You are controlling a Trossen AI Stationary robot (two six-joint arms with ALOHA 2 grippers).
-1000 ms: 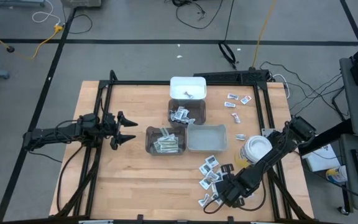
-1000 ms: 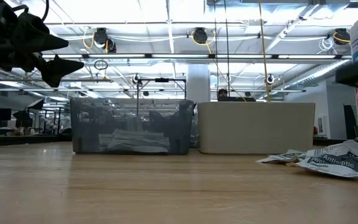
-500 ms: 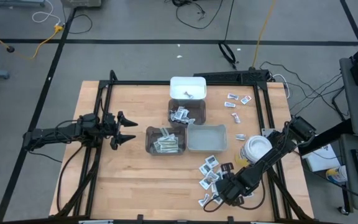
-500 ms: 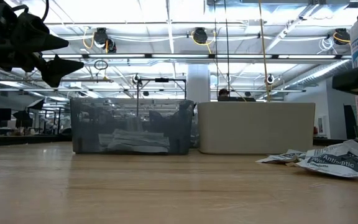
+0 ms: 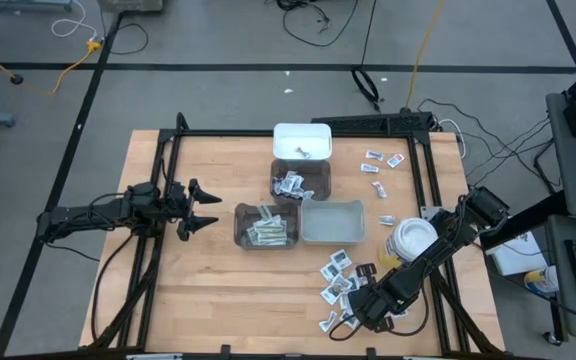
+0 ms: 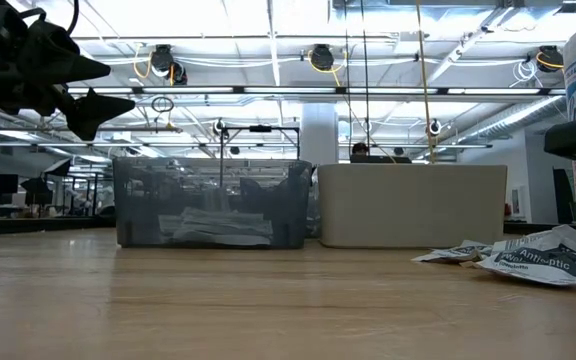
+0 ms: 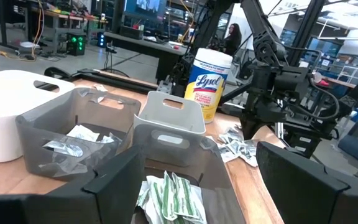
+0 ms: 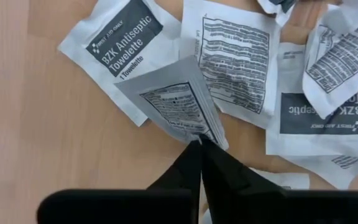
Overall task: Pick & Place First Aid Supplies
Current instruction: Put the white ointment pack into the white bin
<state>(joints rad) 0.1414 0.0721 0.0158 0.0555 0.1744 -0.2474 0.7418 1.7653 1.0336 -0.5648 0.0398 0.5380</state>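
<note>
One antiseptic towelette sachet (image 8: 178, 102) is pinched at its corner by the right tool (image 8: 201, 144), fingers pressed together on the edge, above the pile of sachets (image 5: 338, 275) near the counter's (image 5: 208, 285) front right corner. The sachet is judged light, thin and floppy, with a slick wrapper; a corner hold may slip or let it sag. The left tool (image 5: 200, 208) is held spread over the counter's left side, well apart from the grey bins (image 5: 266, 226).

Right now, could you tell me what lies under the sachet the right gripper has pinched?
Under the sachet, shut in the right gripper, lie bare table and another sachet's edge; anything directly beneath is covered.
</note>
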